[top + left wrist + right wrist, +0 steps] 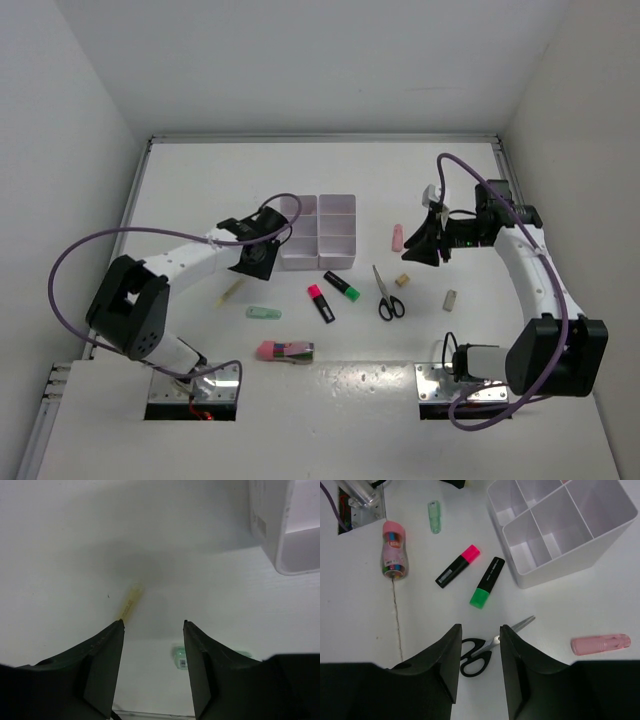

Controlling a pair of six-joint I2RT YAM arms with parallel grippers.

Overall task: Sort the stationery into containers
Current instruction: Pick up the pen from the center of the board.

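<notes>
The white organizer tray (pixel 318 232) stands mid-table, its compartments showing nothing inside. In front of it lie black-handled scissors (pixel 388 294), a pink-ended highlighter (pixel 321 302) and a green-ended highlighter (pixel 342 285). A thin yellow pen (pixel 231 292) and a mint eraser (pixel 264 313) lie to the left. My left gripper (pixel 255 262) is open and empty above the pen (pixel 129 603), left of the tray. My right gripper (pixel 428 248) is open and empty, hovering to the right of the scissors (pixel 480 652). A pink eraser (pixel 397 237) lies beside it.
A pink-capped tube of coloured bits (pixel 286 351) lies near the front. Two beige bits (pixel 402 280) (pixel 450 299) lie right of the scissors. White walls enclose the table at the back and sides. Purple cables loop off both arms.
</notes>
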